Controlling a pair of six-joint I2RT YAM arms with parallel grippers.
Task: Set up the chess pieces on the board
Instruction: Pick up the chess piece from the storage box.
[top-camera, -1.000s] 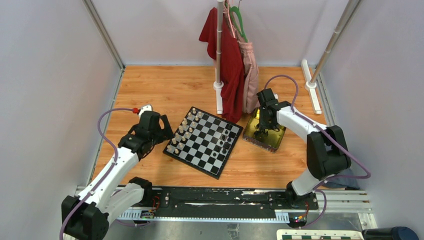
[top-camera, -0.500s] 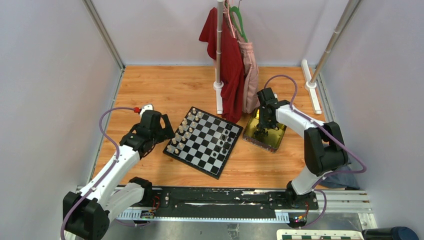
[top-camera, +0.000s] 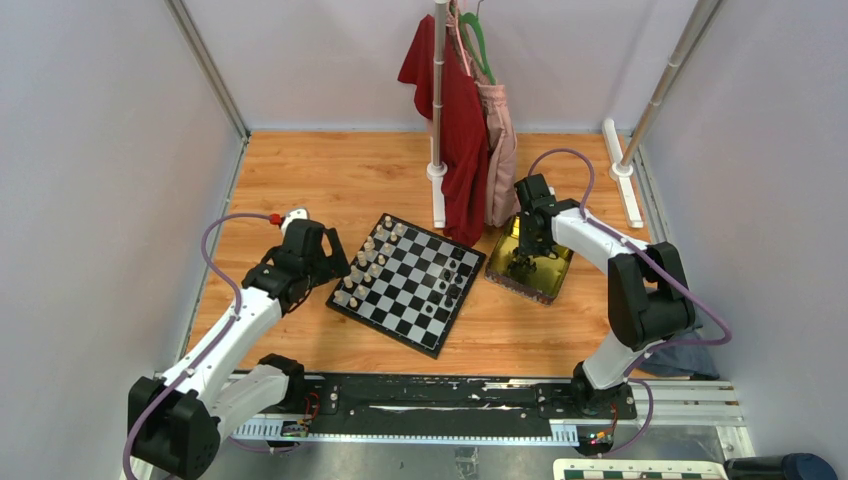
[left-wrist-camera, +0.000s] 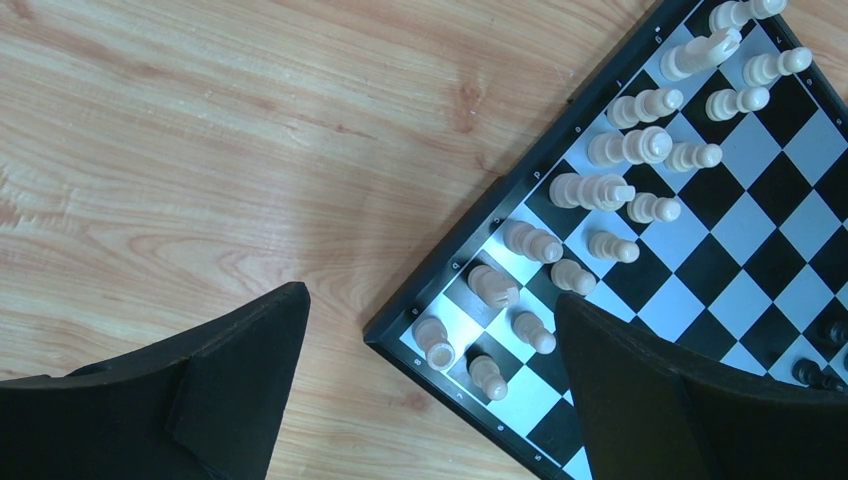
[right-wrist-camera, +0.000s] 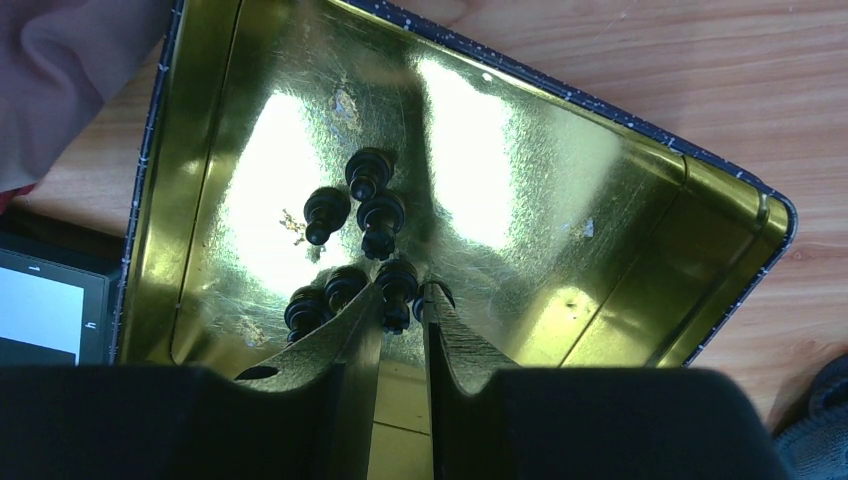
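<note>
The board (top-camera: 411, 301) lies at an angle on the wooden table, cream pieces (top-camera: 365, 262) along its left side and a few black chess pieces (top-camera: 453, 281) along its right. My left gripper (top-camera: 328, 264) hangs open over the board's near-left corner (left-wrist-camera: 400, 333), holding nothing (left-wrist-camera: 430, 300). My right gripper (top-camera: 522, 262) reaches down into the gold tin (top-camera: 553, 283). Several black chess pieces (right-wrist-camera: 368, 172) lie there in a cluster. Its fingers (right-wrist-camera: 403, 292) are closing on one black chess piece (right-wrist-camera: 397, 284), with others crowded beside the left finger (right-wrist-camera: 345, 284).
A clothes stand with a red garment (top-camera: 462, 130) and a pink one (top-camera: 500, 150) rises just behind the board and tin; pink cloth (right-wrist-camera: 70, 60) overhangs the tin's corner. The tin's walls (right-wrist-camera: 620, 250) enclose the pieces. A grey cloth (top-camera: 690, 357) lies at the right edge.
The right gripper's fingers have drawn closer together around a black piece in the tin, and that arm's elbow shifted slightly left. The left arm barely moved.
</note>
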